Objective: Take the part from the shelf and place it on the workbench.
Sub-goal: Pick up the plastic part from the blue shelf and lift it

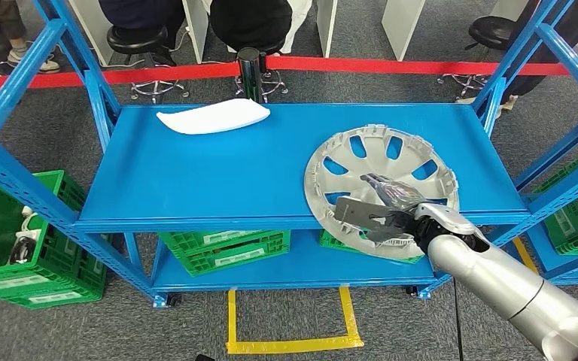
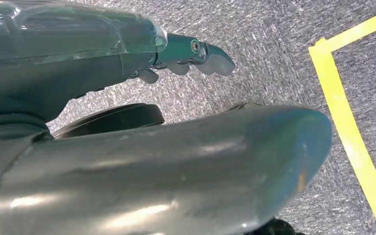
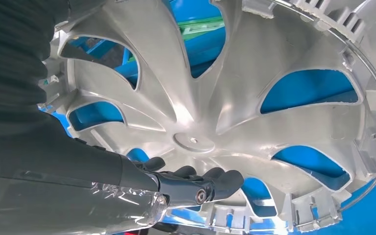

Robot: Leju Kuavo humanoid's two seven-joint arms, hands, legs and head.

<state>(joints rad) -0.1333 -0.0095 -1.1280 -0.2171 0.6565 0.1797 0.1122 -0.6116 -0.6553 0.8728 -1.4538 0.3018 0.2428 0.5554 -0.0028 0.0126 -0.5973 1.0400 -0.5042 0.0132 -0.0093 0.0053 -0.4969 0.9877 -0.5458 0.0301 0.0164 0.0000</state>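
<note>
Pick-up in hand. The hubcap (image 1: 381,188) lies on the shelf (image 1: 218,169), its near edge overhanging. Right hand (image 1: 386,210) hovers over it — fingers (image 3: 210,178) extended. Left hand (image 2: 176,58) hangs, holding nothing, fingers loosely apart. Next — lift clear, carry to workbench.

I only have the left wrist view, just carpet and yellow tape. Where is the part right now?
Observer: The silver wheel cover lies at the right front of the blue shelf, overhanging its front edge.
Operator: Is a robot hand on it?
Observer: No, the right robot hand hovers over it; the right wrist view shows fingers extended above it.
Operator: Anything else on that shelf?
Observer: A flat white piece lies at the back left, apart from the cover.
</note>
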